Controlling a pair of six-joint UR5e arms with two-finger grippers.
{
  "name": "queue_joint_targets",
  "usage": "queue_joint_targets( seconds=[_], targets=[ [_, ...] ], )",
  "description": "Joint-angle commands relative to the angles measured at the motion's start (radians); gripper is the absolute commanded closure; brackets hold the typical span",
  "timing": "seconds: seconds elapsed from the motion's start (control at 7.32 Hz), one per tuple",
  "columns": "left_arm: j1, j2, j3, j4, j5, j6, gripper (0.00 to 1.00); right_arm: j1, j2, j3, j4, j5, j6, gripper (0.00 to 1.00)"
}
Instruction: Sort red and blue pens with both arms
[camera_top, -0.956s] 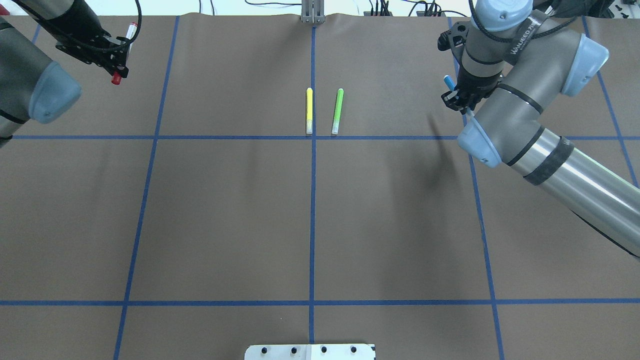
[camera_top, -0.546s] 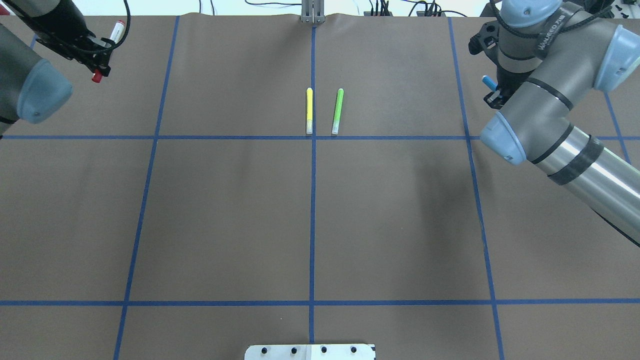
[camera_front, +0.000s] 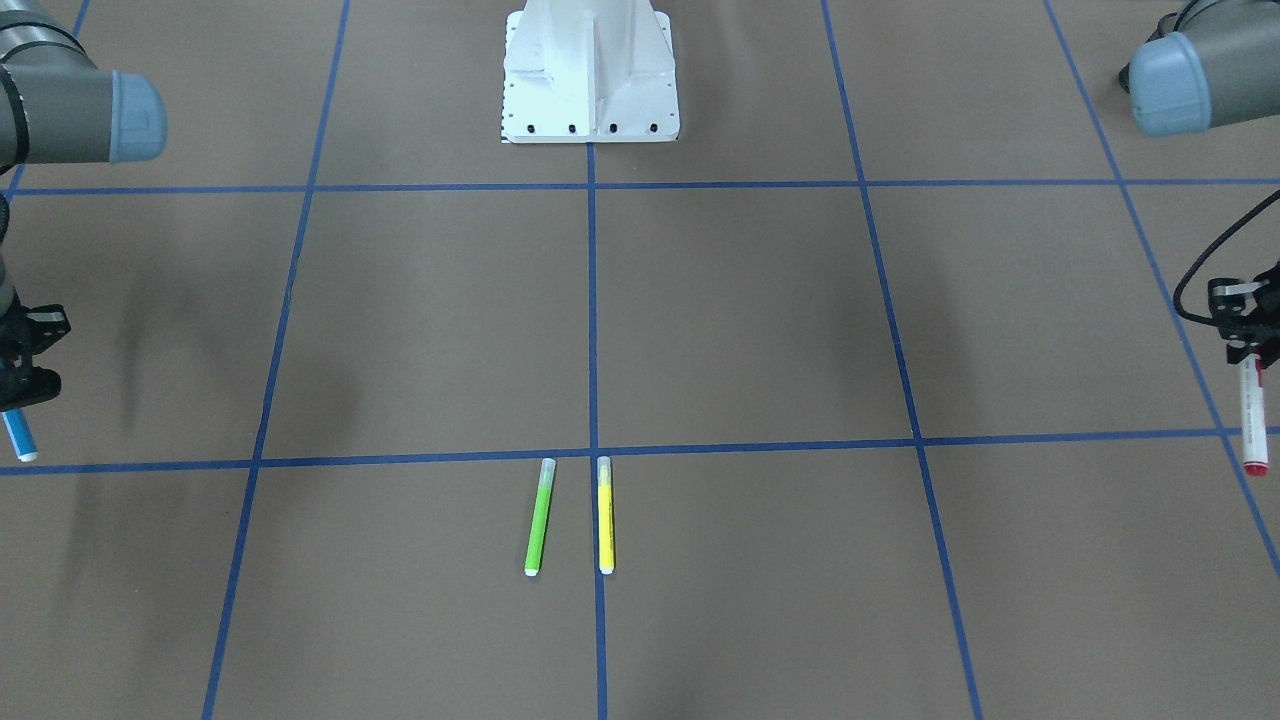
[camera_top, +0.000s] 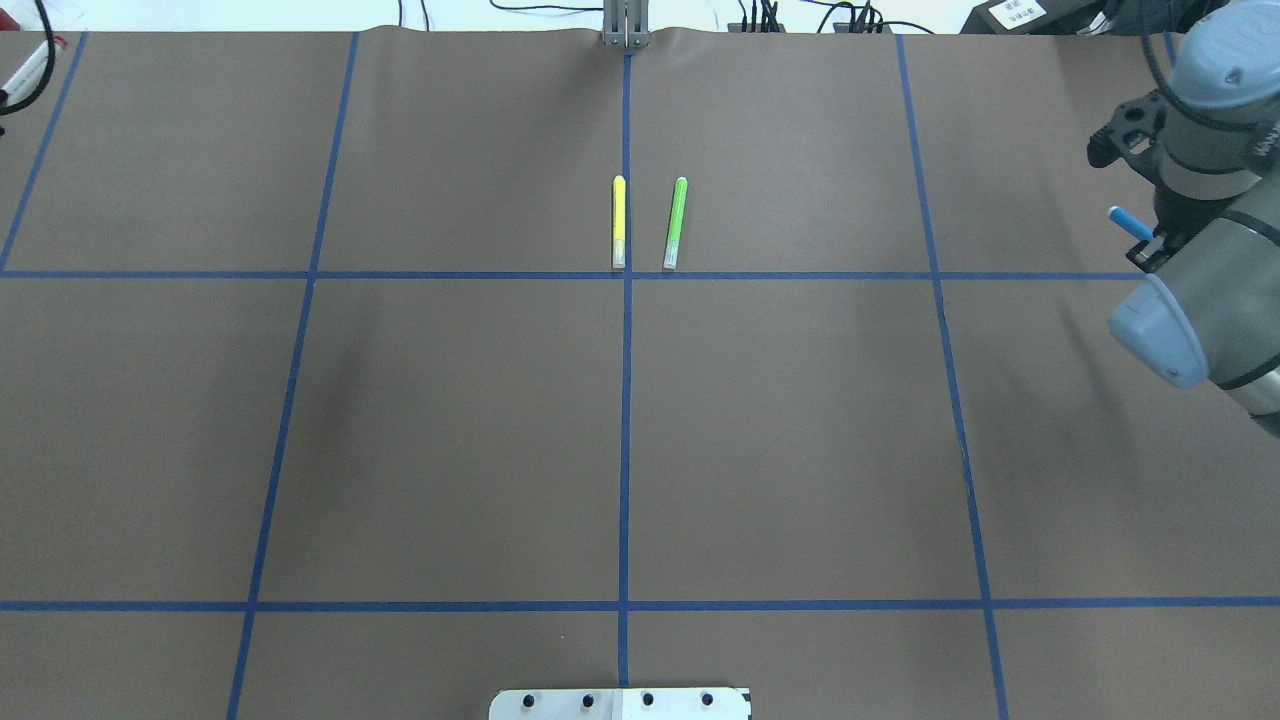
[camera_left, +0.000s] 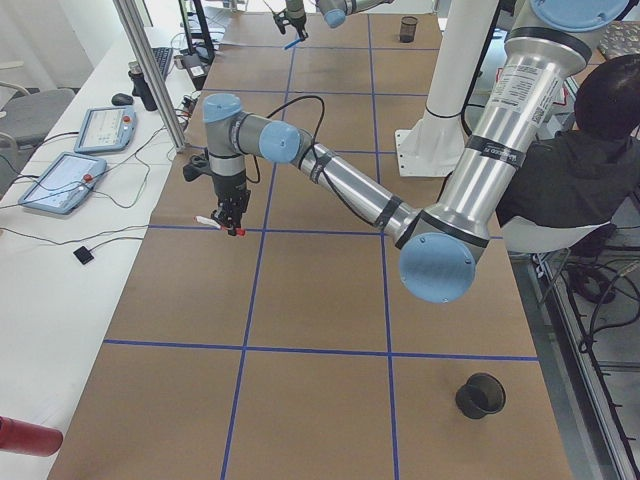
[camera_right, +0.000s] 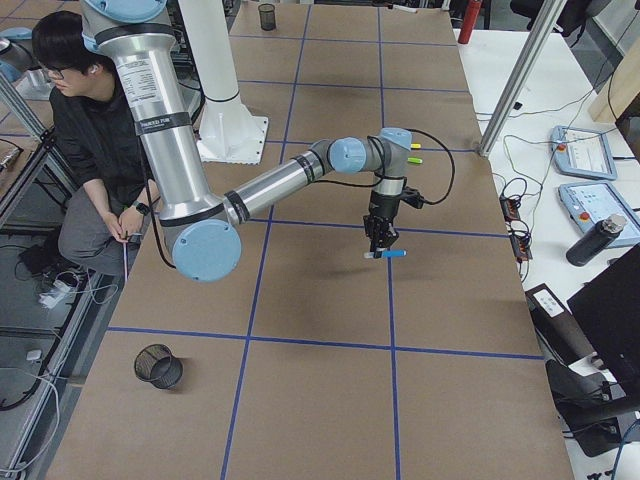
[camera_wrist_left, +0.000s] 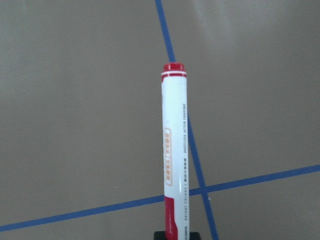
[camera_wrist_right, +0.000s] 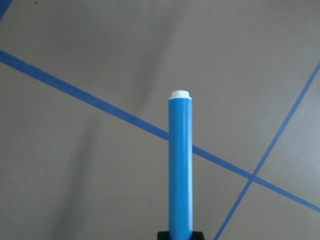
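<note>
**Pens lifted, not yet placed**

At the front view's right edge the left gripper (camera_front: 1247, 352) pinches the red pen (camera_front: 1252, 415). At its left edge the right gripper (camera_front: 18, 385) pinches the blue pen (camera_front: 19, 436). Both hang above the table (camera_front: 750, 320); set-down remains.

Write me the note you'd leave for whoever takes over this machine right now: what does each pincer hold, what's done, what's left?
Left pincer: shut on the red pen, held above the table near its left end.
Right pincer: shut on the blue pen, held above the table near its right end.
Green pen and yellow pen: lying side by side at the middle line, not part of the job.
Done: both pens picked up and carried to opposite sides.
Left: set each pen down; I cannot tell the exact drop spots.
</note>
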Motion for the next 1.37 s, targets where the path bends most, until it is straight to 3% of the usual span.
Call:
queue_joint_targets(
  seconds=[0.0, 0.41, 0.82, 1.09, 1.23],
  targets=[
    [-0.062, 0.173, -0.107, 0.028, 0.017, 0.111, 1.0, 0.109, -0.153, 0.027, 0.0, 0.07, -0.166, 1.0],
    [-0.132, 0.339, -0.143, 0.033, 0.019, 0.132, 1.0, 0.262, -0.352, 0.025, -0.029, 0.205, -0.283, 1.0],
    [-0.163, 0.435, -0.212, 0.035, 0.012, 0.137, 1.0, 0.454, -0.422, 0.046, -0.35, 0.238, -0.467, 1.0],
    [-0.163, 0.456, -0.295, 0.086, 0.011, 0.137, 1.0, 0.526, -0.466, 0.112, -0.614, 0.236, -0.598, 1.0],
    [-0.163, 0.456, -0.335, 0.126, 0.011, 0.137, 1.0, 0.53, -0.493, 0.132, -0.667, 0.236, -0.648, 1.0]
  ],
)
